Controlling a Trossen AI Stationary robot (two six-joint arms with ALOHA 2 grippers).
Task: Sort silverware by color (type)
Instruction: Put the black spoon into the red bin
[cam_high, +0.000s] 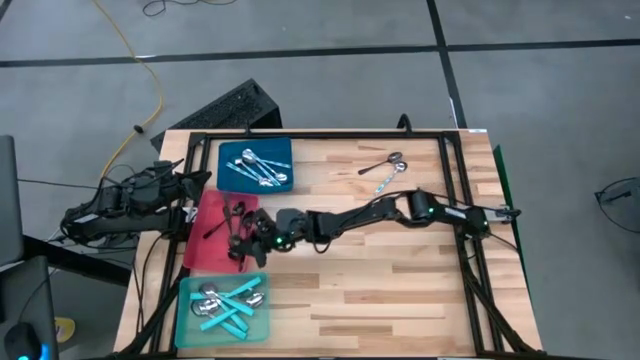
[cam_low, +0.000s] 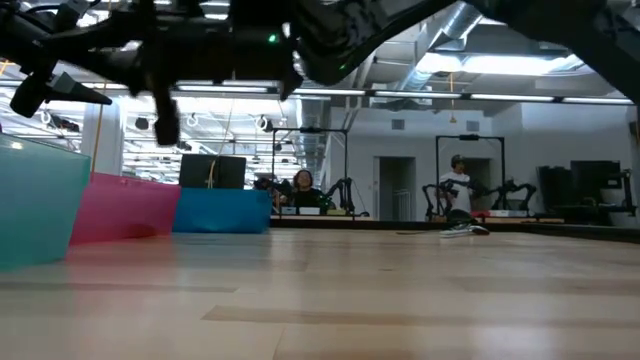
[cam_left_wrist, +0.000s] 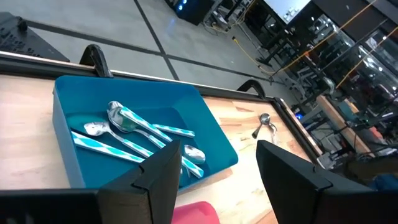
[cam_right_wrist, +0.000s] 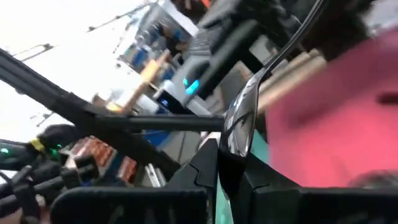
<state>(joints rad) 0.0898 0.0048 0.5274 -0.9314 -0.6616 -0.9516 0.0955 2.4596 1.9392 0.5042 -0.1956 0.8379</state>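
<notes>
My right gripper (cam_high: 240, 238) reaches across the table and stands over the red tray (cam_high: 195, 250), shut on a black spoon (cam_right_wrist: 239, 121). More black spoons (cam_high: 222, 222) lie in that tray. The blue tray (cam_high: 225, 150) at the far left holds shiny silver spoons (cam_left_wrist: 134, 127). The teal tray (cam_high: 185, 328) at the near left holds turquoise-handled spoons (cam_high: 228, 305). Two spoons (cam_high: 385, 170) lie on the wood at the far right. My left gripper (cam_left_wrist: 217, 186) waits part open over the table's left edge, facing the blue tray. My right gripper pinches the black spoon's bowl end (cam_right_wrist: 231, 152) between its two fingers. The handle (cam_right_wrist: 283, 53) sticks out ahead of the fingers, along their line. The fingers come roughly level from the table's right side. The spoon is held over the red tray (cam_right_wrist: 336, 124).
The three trays stand in a row along the table's left side, seen in the low view as teal (cam_low: 35, 205), red (cam_low: 130, 205) and blue (cam_low: 225, 210). A dark frame (cam_high: 455, 200) runs around the tabletop. People and other robot stations show in the room beyond.
</notes>
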